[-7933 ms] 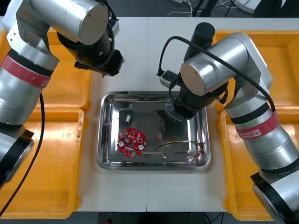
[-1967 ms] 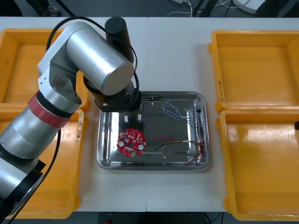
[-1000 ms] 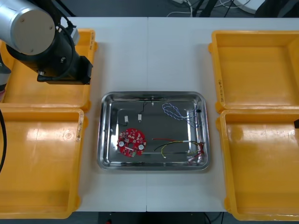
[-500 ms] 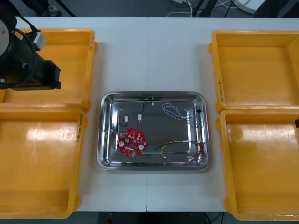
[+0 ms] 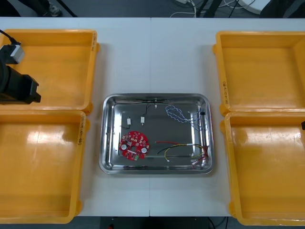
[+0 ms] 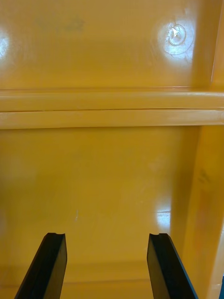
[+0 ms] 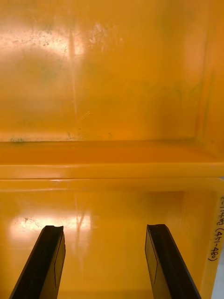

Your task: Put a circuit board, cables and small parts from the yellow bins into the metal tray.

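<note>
In metal tray, circuit board, far from left tool

table: light, plain top, spans the front view | seam: thin straight line down the table from 12 to 6 o'clock | floor: dark strip beyond the table's far edge, at 12 o'clock | cords: white and black, lying on the floor toward 1 o'clock
</note>
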